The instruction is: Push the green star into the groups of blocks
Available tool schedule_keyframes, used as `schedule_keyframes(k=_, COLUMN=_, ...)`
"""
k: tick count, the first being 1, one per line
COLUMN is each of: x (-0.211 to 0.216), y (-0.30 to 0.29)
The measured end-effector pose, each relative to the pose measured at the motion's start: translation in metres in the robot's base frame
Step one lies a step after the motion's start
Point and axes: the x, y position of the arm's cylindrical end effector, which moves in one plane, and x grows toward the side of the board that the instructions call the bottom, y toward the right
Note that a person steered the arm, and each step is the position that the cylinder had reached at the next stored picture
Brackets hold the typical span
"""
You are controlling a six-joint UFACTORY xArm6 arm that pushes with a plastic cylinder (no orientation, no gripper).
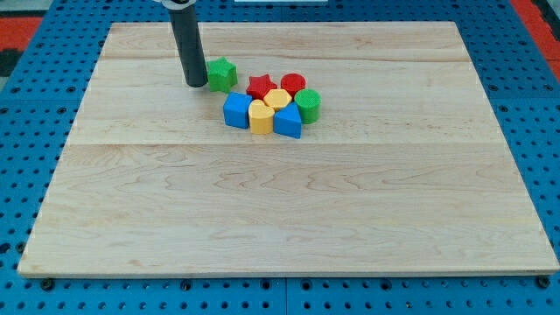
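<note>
**Rod tip at the green star's left side, star close to the cluster**

My tip [195, 84] rests on the wooden board [280, 210] in the upper left part of the frame, at the view's left of the green star [221, 75], touching it or just short of it; the contact itself cannot be made out. The arm ends in a plain dark rod with no claw, so nothing spreads, closes or pinches here. The rod rises from the tip straight up to the view's top edge.

The green star sits just right of the tip and just left of the red star [260, 86], with a narrow strip of bare wood between the two stars. It is not yet in contact with the group.

The group lies a little right of the star, above the middle of the board, packed tight. Its upper row holds the red star and a red block [293, 83] of rounded shape. Between and below them is a yellow block [277, 98], and a green cylinder [308, 104] closes the view's right end. The lower row runs from a blue cube [235, 110] through a second yellow block [261, 115] to a blue block [288, 122] with a pointed top.

Around the board is a blue pegboard surface [35, 131].
</note>
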Motion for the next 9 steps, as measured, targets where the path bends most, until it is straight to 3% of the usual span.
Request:
schedule_keyframes(k=2, x=-0.05, y=0.009)
schedule_keyframes(k=4, x=0.015, y=0.034)
schedule_keyframes(k=7, x=0.035, y=-0.008)
schedule_keyframes(k=8, x=0.077, y=-0.015)
schedule_keyframes(k=9, x=0.092, y=-0.006)
